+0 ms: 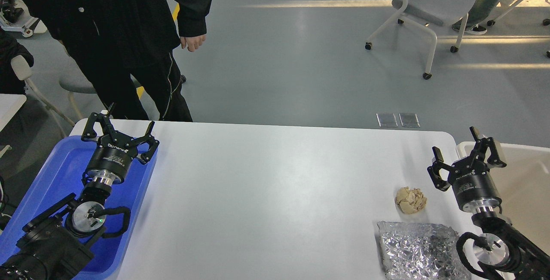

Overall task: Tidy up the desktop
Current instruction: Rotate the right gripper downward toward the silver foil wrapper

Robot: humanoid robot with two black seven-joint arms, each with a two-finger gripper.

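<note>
Our left gripper [120,129] and right gripper [466,153], lettering unreadable, hover spread wide and empty above the desktop [266,194]; paper wad [410,200] beside right fingers.

Left arm entered from the lower left with its left gripper [120,133] raised and fingers spread wide, empty, while the right arm rose from the lower right, right gripper [466,157] likewise spread and empty.
</note>
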